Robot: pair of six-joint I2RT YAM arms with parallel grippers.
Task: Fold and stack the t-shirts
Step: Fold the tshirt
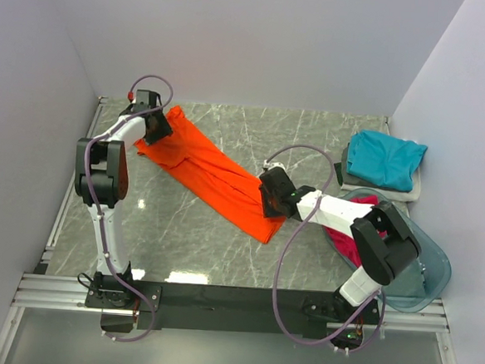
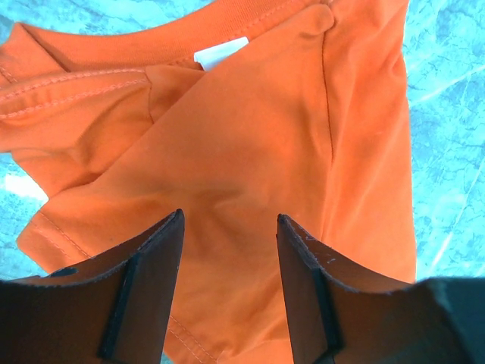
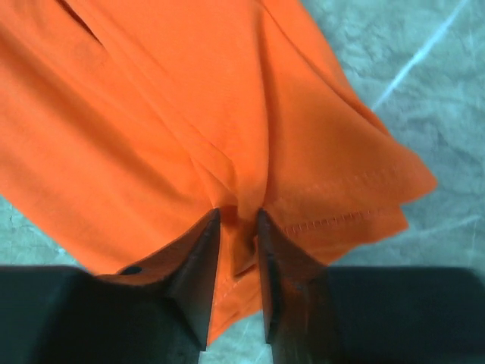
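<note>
The orange t-shirt [image 1: 210, 175] is lying on the surface [image 1: 180, 236] as a long narrow band, already doubled lengthwise, running from about 10 o'clock down toward 4 o'clock of the top view; it is not yet folded short or stacked. At its collar end, where a white label [image 2: 220, 53] is showing, the left tool [image 1: 157, 126] is hovering with its jaws standing apart over the cloth, gripping nothing. At the hem end the right tool [image 1: 270, 202] is pinching a raised pleat of the orange cloth, its jaws drawn close together on it. By my judgement the task is sitting near its middle: at 2 o'clock a teal t-shirt [image 1: 386, 157] is resting folded on top of a pale t-shirt [image 1: 408, 194], so a stack is already forming, while a magenta t-shirt [image 1: 348, 242] is waiting crumpled in the clear bluish tub [image 1: 427, 274] at 4 o'clock. So the orange one is needing its cross folds and a move to the stack, and the magenta one is needing everything. The surface is showing a grey-green marble pattern, glossy with reflections. Pale plain walls [image 1: 252, 41] are closing it in at 9, 12 and 3 o'clock, and a metal rail [image 1: 60, 290] is running along the near edge at 6 o'clock, with purple-grey cables [image 1: 283, 260] looping off both arms.
</note>
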